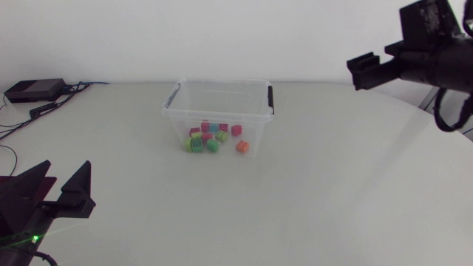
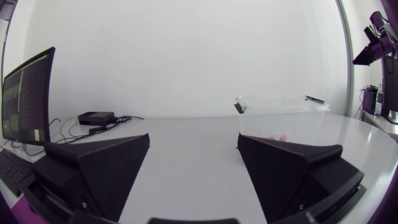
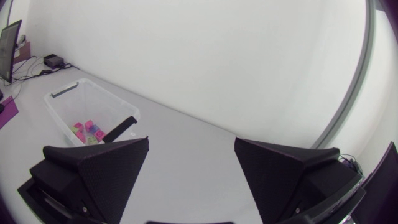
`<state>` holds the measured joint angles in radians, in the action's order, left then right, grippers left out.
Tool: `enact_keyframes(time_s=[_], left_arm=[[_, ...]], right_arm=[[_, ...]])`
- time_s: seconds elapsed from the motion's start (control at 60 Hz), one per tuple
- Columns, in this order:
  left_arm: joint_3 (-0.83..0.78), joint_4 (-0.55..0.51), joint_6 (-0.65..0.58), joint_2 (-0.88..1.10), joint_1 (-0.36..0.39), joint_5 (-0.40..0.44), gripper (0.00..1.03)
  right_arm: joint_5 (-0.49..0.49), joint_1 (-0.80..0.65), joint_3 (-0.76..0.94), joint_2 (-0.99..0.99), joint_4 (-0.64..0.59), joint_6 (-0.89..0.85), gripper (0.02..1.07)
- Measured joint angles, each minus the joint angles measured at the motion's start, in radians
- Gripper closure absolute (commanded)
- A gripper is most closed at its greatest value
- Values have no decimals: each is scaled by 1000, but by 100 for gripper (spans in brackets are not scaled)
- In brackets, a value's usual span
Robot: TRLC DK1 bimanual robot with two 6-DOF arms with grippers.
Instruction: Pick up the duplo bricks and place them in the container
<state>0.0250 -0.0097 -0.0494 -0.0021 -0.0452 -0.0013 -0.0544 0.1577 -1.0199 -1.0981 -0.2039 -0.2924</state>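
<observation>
Both arms sit well back from the work. The left gripper [image 2: 194, 137] has its fingers spread wide with nothing between them; the right gripper [image 3: 191, 142] is spread the same way, empty too. The container [image 1: 177, 111] stands ahead of the left gripper, a little off to one side and well apart from it; from the right gripper it lies ahead and lower, past one finger, also well apart. The bricks [image 1: 211, 138] lie in a loose cluster on the container's floor, pink, green, yellow, blue and one orange; I see none loose on the table near either gripper, so to my eye the job looks done or nearly so.

If a brick had to be lifted, I'd expect it to be light, hard and stiff, with smooth, slightly slippery sides; nothing fragile. The best hold, I'd say, is across two opposite flat sides, fingers square to them, not on the studded top; the broad fingers could catch neighbouring bricks in that cluster. The container looks thin-walled and light; a nudge on its rim could slide it, so an approach from above, clear of the black latches [image 1: 270, 96], seems safest.
</observation>
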Motion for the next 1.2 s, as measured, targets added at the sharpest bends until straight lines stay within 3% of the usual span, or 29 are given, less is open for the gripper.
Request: enact_keyframes(time_s=[0.45, 1.2], left_arm=[[0, 0, 0, 0, 0, 0, 5], [0, 0, 24, 0, 34, 0, 5]], right_arm=[[1, -139, 492, 572, 33, 1, 7], [46, -148, 944, 1036, 172, 226, 7]])
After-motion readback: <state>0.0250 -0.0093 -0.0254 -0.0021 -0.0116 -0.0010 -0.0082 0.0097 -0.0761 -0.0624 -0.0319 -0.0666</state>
